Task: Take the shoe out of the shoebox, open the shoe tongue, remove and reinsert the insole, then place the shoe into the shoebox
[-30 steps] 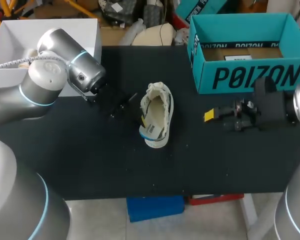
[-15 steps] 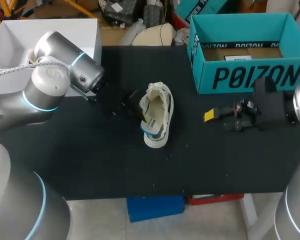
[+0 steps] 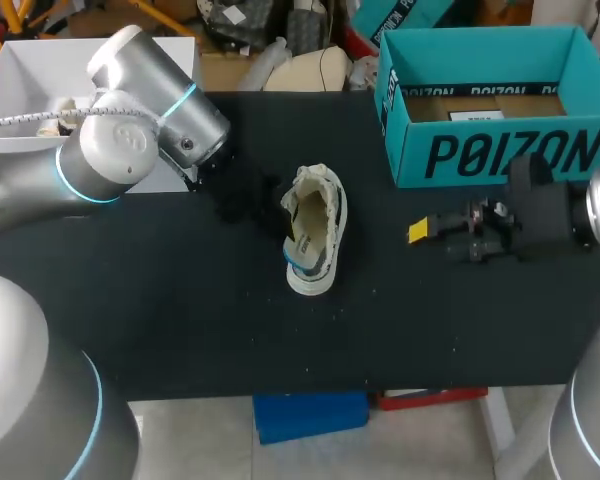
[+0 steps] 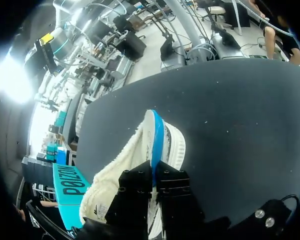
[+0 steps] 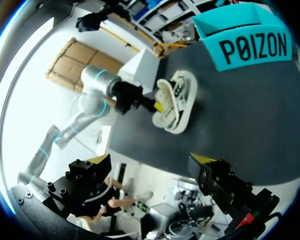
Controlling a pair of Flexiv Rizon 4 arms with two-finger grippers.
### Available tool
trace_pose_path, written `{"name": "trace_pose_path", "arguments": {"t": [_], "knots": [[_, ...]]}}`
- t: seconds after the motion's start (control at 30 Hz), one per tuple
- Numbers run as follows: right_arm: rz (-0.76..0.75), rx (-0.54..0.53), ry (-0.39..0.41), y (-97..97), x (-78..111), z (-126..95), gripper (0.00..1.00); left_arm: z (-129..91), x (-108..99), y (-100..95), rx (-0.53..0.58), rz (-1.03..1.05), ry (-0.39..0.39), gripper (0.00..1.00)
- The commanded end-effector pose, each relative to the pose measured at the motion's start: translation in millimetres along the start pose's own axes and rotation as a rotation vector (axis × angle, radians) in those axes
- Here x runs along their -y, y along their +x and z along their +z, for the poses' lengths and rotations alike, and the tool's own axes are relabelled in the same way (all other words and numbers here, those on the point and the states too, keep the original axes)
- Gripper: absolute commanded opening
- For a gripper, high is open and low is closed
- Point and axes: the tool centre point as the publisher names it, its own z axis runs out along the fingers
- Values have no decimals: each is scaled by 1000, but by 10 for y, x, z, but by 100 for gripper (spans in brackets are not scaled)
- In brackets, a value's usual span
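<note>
- Shoe [image 3: 315, 232]: off-white with a blue-edged insole sticking out at the heel. It lies near the middle of the black tabletop [image 3: 180, 320], outside the shoebox [image 3: 490, 155]. Its opening faces up, the heel points to the front edge and the toe to the back.
- Left hand [image 3: 279, 217]: it comes in low from the left and meets the shoe at its left side wall. In the left wrist view the two fingers stand close together. The blue-edged insole runs between them, so the left hand [image 4: 153, 192] is clamped on the insole.
- From the right wrist view, a yellow tip of the left hand [image 5: 158, 106] shows pressed against the insole.
- Right hand [image 3: 418, 231]: it hangs over the tabletop to the right of the shoe, apart from it and in front of the shoebox. Its own view shows the yellow tips of the right hand [image 5: 151, 160] spread wide, with nothing between them.
- Shoebox: teal and open-topped, it stands at the right rear of the tabletop. It shows beyond the shoe in both wrist views [image 5: 250, 47] [image 4: 70, 185].
</note>
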Motion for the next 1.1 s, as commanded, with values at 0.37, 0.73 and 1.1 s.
{"name": "trace_pose_path", "arguments": {"t": [0.37,0.73,1.1], "knots": [[0,2,1,4,0,-4,100,155,-92,-10,-88,-46,-94,0],[0,2,1,4,0,-4,100,280,-84,-26,-106,-50,-147,0],[0,2,1,4,0,-4,100,347,-13,18,-151,-35,-128,31]]}}
